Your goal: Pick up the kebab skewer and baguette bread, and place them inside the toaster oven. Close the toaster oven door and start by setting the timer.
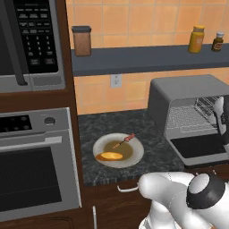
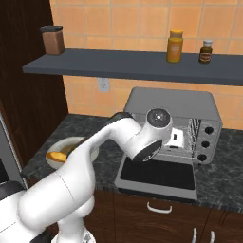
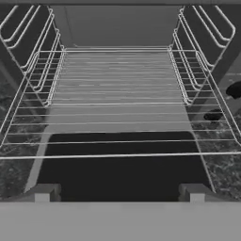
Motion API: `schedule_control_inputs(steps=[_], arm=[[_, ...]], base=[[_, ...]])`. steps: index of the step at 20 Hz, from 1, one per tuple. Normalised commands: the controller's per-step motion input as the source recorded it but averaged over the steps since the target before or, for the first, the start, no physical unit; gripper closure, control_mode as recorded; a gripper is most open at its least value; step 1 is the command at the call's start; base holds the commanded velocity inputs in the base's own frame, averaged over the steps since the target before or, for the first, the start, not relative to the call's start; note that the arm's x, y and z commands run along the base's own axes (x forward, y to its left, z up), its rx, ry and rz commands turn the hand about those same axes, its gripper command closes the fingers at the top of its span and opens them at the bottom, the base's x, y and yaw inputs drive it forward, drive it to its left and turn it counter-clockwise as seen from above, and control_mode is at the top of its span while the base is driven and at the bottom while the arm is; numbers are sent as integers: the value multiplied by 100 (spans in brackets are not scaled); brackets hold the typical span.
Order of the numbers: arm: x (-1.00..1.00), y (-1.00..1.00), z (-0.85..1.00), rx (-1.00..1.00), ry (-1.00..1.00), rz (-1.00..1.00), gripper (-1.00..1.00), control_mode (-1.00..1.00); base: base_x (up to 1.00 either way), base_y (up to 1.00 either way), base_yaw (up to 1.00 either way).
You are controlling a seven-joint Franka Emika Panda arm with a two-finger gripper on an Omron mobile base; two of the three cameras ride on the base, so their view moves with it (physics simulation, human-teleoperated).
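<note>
The gripper [image 3: 117, 200] sits at the mouth of the toaster oven [image 1: 188, 91], jaws wide apart and holding nothing, looking along the empty wire rack [image 3: 117, 89] over the toaster oven door [image 2: 159, 175], which lies folded down flat. The kebab skewer [image 1: 124, 141] and baguette bread [image 1: 109, 156] lie on the plate [image 1: 136, 159] on the worktop [image 1: 107, 123], left of the oven. As I judge it, the hand should back out clear of the rack, then cross the jaws over the skewer's thin stick, whose long axis slants from lower left to upper right with its chunky end toward the oven; the loaf lies nearly left-to-right.
</note>
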Motion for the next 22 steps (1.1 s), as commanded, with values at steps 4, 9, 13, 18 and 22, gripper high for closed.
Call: schedule_control_inputs(steps=[4,9,13,18,22], arm=[[-35,98,17,0,29,20,-100,-100],[-43,98,5,0,27,30,-100,-100],[-22,100,-7,0,13,47,-100,-100],[-5,87,-11,0,11,31,-100,-100],[24,67,-1,0,4,-21,-100,-100]], base=[[0,0,0],[0,0,0],[0,0,0],[0,0,0],[0,0,0]])
